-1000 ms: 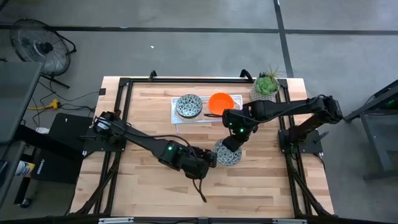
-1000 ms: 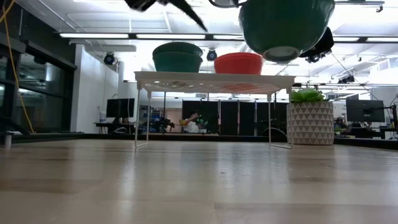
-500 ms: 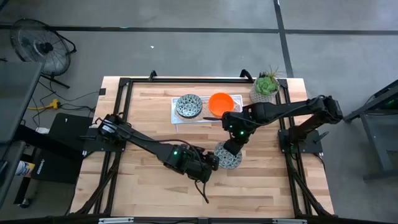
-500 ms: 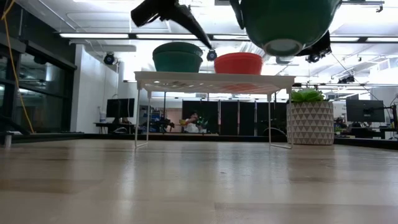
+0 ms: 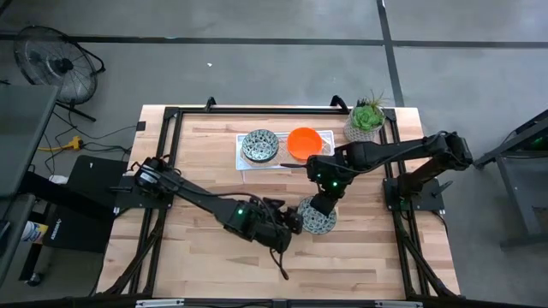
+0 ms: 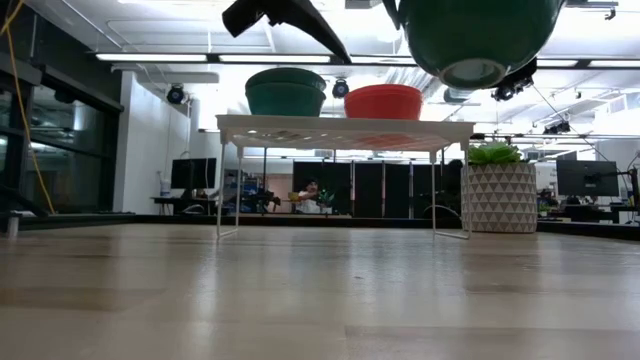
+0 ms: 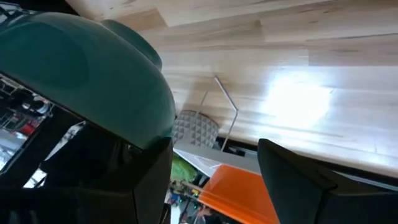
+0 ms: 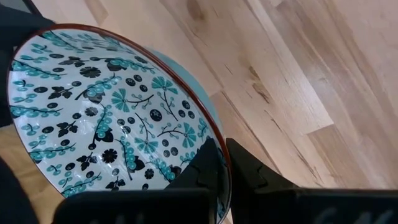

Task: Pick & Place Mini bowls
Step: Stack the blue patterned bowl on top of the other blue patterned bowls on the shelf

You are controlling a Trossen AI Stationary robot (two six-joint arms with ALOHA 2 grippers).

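Observation:
My right gripper point(image 5: 321, 205) is shut on a patterned mini bowl point(image 5: 315, 216), held in the air over the table's middle. The bowl is teal outside point(image 6: 470, 35), and white inside with a teal and black flower pattern point(image 8: 106, 112). My left gripper point(image 5: 289, 222) is open, just left of that bowl. In the left wrist view its gap point(image 7: 217, 180) stands beside the bowl's teal wall point(image 7: 81, 68). A second patterned bowl point(image 5: 259, 145) and an orange bowl point(image 5: 304, 141) sit on a white wire rack point(image 5: 244, 162) near the far edge. My right gripper pinches the bowl's rim point(image 8: 208, 127), one finger inside the bowl and one outside against its wall. The fingers come from above, slanting down. The bowl is lifted clear of the table, mouth up and slightly tilted point(image 6: 470, 35). My left gripper: whether one finger point(image 7: 149, 186) touches the bowl's outer wall, I cannot tell.
A pale pot with a green plant point(image 5: 366, 120) stands at the far right corner, beside the rack. The rack's tabletop point(image 6: 345, 128) stands on thin legs above the wood. Bare wood point(image 5: 214, 257) lies near the front edge and on the left.
My left gripper has barely moved, and is still just left of the held bowl. The bowl, in my right gripper, has drifted slightly toward the near edge.

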